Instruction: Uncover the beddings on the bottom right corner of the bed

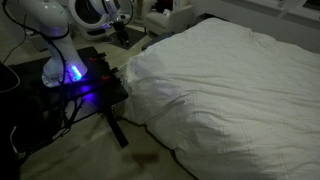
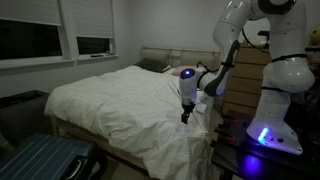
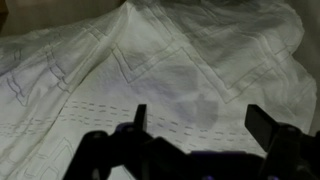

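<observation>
A dim bedroom. A large bed (image 2: 152, 57) dressed mostly in white fills the middle of both exterior views. The bedding (image 2: 118, 95), a puffy, wrinkled white duvet, covers it and spills over the near corner towards the floor.

At the right of an exterior view, a white robot arm stands on a black table (image 2: 240, 160) lit blue. It reaches out to the left so that its claw (image 2: 184, 116) points down at a slant over the draped corner of the bedding. Whether the tips touch the cloth cannot be told.

In the wrist view, the claw (image 3: 198, 120) enters from the bottom edge. Its two dark fingers (image 3: 138, 118) are spread wide with nothing between them. Below them lies white cloth with faint stitched lines and soft folds.

The bedding looks light, soft and limp. It would probably bunch and slide rather than lift as a sheet, and a shallow pinch could slip off. A raised fold or the hem at the hanging corner, at the lower middle of the exterior view, looks like the best place to grip. From there it could be peeled back up the bed.
</observation>
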Robot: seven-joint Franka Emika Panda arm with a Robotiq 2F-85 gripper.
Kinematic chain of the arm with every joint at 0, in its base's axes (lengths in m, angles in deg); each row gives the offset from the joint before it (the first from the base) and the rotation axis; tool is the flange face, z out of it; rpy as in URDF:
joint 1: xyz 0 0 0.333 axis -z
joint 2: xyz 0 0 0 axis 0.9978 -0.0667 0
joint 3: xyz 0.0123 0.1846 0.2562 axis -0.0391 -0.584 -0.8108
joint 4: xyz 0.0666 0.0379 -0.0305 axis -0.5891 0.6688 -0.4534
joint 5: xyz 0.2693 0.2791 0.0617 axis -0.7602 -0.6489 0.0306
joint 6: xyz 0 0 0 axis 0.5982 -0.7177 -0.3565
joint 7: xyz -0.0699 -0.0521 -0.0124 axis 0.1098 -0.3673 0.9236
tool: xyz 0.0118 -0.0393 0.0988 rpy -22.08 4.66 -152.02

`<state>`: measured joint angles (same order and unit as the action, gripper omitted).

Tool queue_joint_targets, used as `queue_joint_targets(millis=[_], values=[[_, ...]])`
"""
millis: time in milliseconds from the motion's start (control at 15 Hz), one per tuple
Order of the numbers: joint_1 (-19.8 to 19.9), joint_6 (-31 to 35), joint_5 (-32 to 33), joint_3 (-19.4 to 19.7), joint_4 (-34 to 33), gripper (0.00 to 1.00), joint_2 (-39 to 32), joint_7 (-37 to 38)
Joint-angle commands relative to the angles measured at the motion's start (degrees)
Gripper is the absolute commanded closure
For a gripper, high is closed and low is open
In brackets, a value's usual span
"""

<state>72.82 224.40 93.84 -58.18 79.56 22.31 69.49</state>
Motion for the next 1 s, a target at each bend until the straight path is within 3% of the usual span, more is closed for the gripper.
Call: queue_joint_targets(millis=[0,267,467,733,933], values=[[-0.48,0.01,-0.73,0.59,-0.21,0.00,0.37,-0.66],[-0.47,0.00,-0.80,0.53,-0.24,0.01,0.73,-0.65],[0.11,1.26,2.57,2.00,-3.18,0.00,-0.70,-1.01],[0.81,2.23,5.89,4.10,-9.17,0.00,-6.38,-1.88],[1.88,2.15,2.90,4.57,-14.33,0.00,-13.02,-8.48]])
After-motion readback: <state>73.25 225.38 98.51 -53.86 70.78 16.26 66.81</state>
